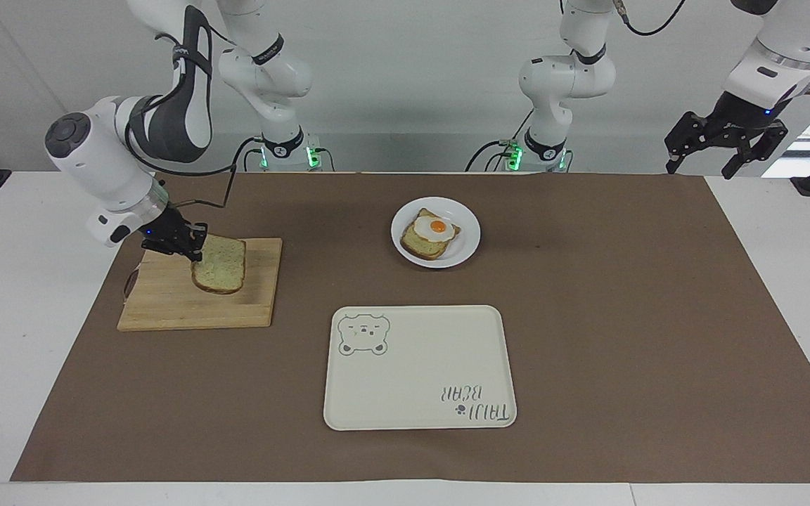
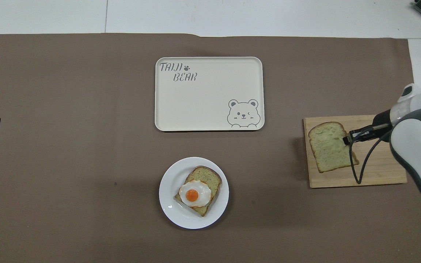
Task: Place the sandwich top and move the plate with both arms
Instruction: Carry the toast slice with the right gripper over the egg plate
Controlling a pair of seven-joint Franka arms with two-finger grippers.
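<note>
**Desk:** Item one, right end effector?

**Operator:** Right end effector [image 1: 193, 253]: I have it clamped on one edge of the sandwich top [image 1: 219, 273], which hangs tilted over the cutting board [image 1: 166, 309] at the right arm's end of the counter.

**Desk:** Item two?

**Operator:** Left end effector [image 1: 718, 151]: jaws spread, holding nothing, waiting raised over the counter's edge at the left arm's end.

**Desk:** Destination?

**Operator:** Plate [image 1: 467, 242]: mid-counter, well apart from the board, carrying the egg-topped slice [image 1: 431, 235]. Bear-print tray [image 1: 419, 365]: farther from the robots than the plate, nothing on it.

**Desk:** Step in hand?

**Operator:** By my reading, the pick is made and the carry comes next. I must bring the slice over the plate, level it, line its outline with the lower slice, and set it down gently on the egg before letting go.
</note>
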